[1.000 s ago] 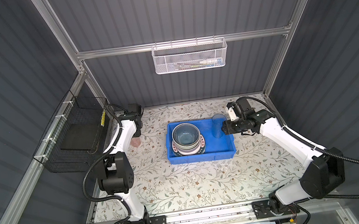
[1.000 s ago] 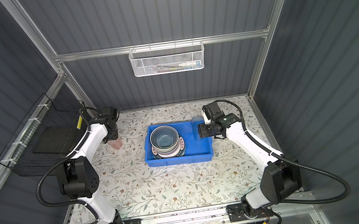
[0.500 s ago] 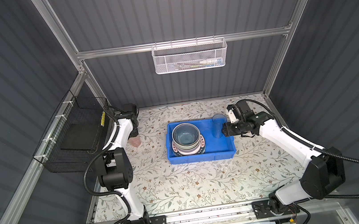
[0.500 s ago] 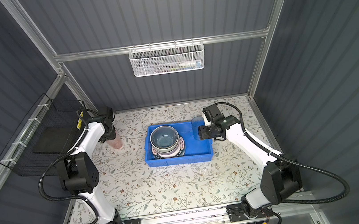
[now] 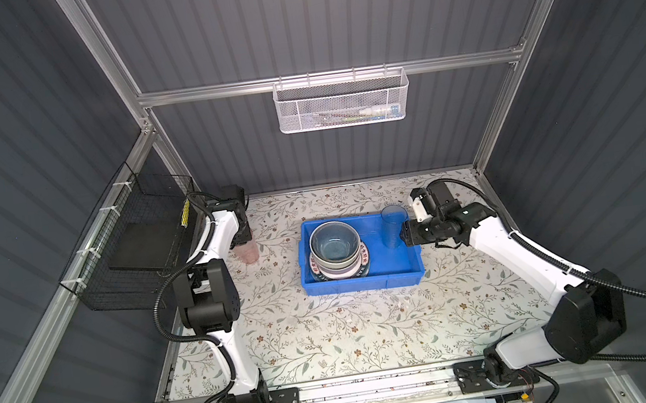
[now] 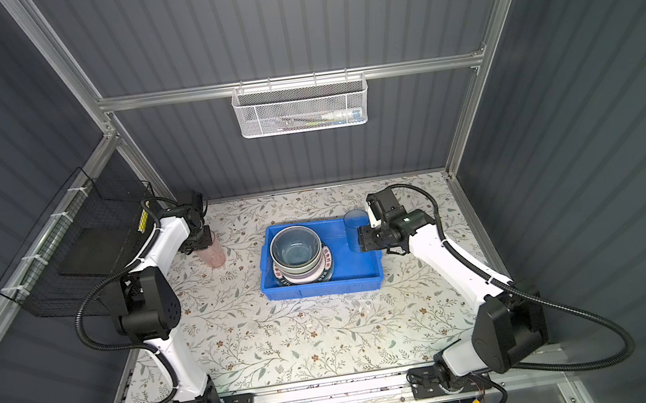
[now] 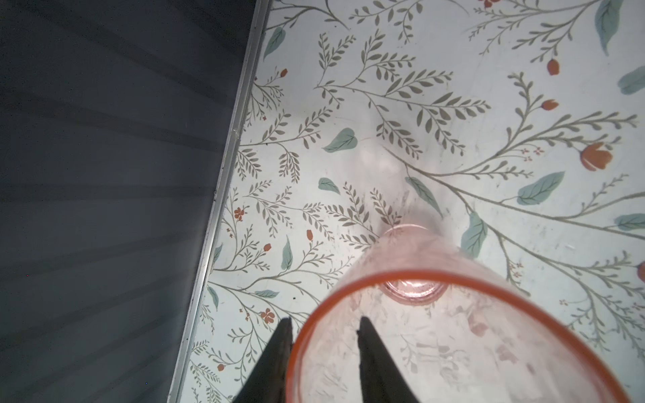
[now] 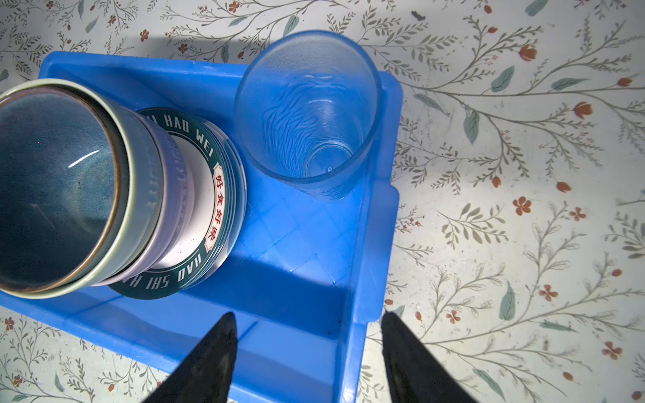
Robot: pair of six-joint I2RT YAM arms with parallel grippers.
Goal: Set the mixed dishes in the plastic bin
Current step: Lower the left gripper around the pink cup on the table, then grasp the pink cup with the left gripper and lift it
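The pink tumbler [image 5: 247, 253] [image 7: 436, 331] stands upright on the table near the left wall. My left gripper [image 7: 324, 319] straddles its rim from above, one finger outside against the rim and one inside, with a gap still showing to the wall. The plastic bin [image 5: 365, 287] [image 8: 377, 244] holds a stack of bowls [image 5: 335, 245] on a lettered plate [image 8: 195, 132]. The blue tumbler [image 5: 395, 227] [image 8: 307, 115] stands upright in its far right corner. My right gripper [image 8: 309, 319] [image 5: 404, 234] hangs open over the bin's right wall, holding nothing.
A black wire basket [image 5: 142, 241] hangs on the left wall close to the left arm. A white mesh basket [image 5: 341, 102] hangs on the back wall. The table's metal edge strip [image 7: 223, 174] runs close beside the pink tumbler.
My left gripper's jaws have narrowed around the pink tumbler's rim, and the wrist has shifted slightly. The right arm has drawn back slightly from the blue tumbler; its jaws keep their width.
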